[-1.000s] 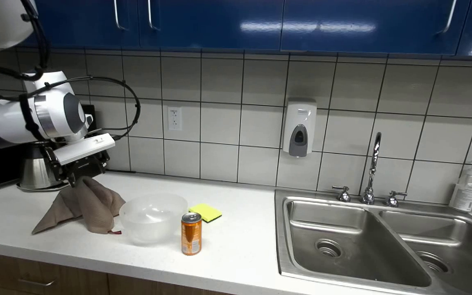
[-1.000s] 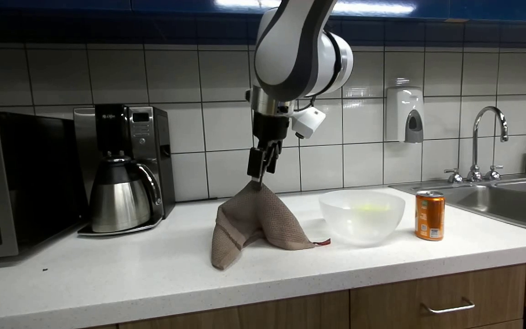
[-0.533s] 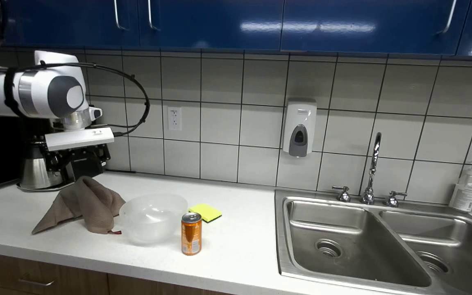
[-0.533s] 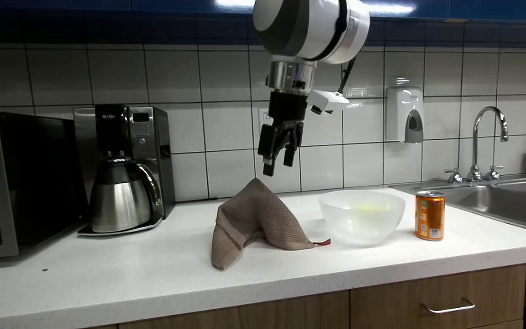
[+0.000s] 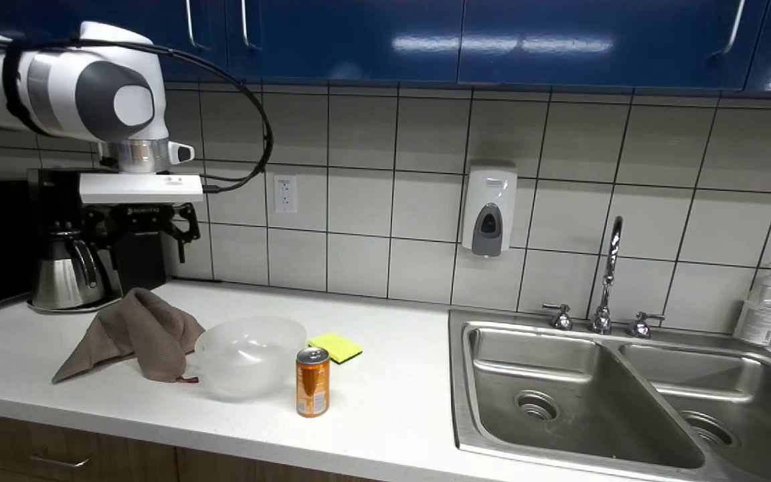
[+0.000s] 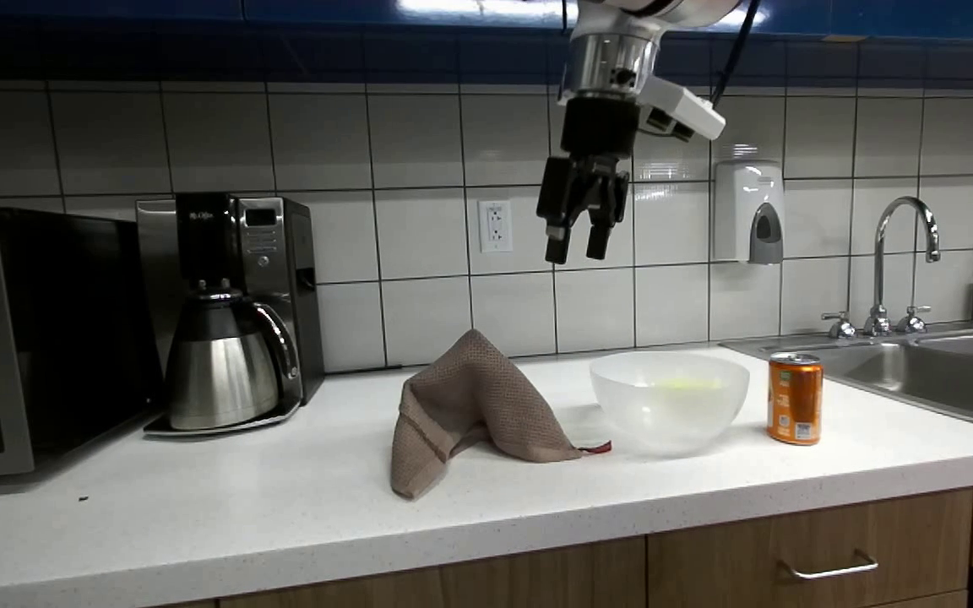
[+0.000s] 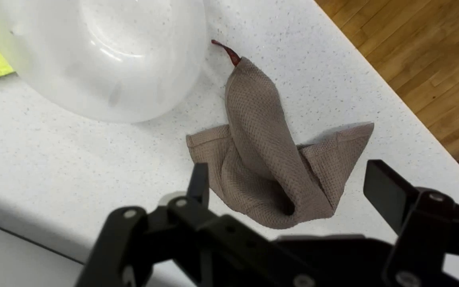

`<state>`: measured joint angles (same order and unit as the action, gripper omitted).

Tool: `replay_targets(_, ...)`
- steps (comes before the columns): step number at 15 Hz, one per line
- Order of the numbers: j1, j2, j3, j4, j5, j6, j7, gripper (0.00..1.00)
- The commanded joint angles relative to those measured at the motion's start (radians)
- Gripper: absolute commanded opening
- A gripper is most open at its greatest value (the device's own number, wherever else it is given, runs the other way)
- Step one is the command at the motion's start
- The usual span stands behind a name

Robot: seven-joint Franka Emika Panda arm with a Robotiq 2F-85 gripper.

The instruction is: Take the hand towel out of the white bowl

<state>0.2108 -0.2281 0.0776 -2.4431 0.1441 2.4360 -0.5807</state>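
The brown hand towel [image 5: 148, 335] lies in a crumpled, peaked heap on the counter, beside the bowl and outside it. It shows in an exterior view [image 6: 478, 397] and in the wrist view [image 7: 269, 159], with its red loop toward the bowl. The frosted white bowl [image 5: 248, 361] stands upright with no towel in it; it also shows in an exterior view [image 6: 664, 405] and the wrist view [image 7: 153, 79]. My gripper [image 6: 577, 251] is open and empty, well above the towel and apart from it. In the wrist view its fingers [image 7: 287, 173] are wide apart.
An orange can [image 5: 312, 381] stands by the bowl, and a yellow sponge [image 5: 336, 347] lies behind it. A coffee maker [image 6: 225, 312] and a microwave [image 6: 56, 338] stand beyond the towel. A double sink [image 5: 462, 388] is at the far side. Blue cabinets [image 5: 345, 40] hang overhead.
A second ago my gripper was open at the towel's peak. It has risen up and toward the bowl's side. The towel keeps its peaked shape on the counter.
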Motion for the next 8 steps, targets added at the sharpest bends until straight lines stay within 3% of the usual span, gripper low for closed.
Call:
replay_targets(1,-0.009,-0.135,-0.053,-0.057,0.018,-0.096,-0.022,1.0)
replay_targets(8,-0.032,-0.297,-0.139,-0.078,-0.004,-0.343,0.023,1.0)
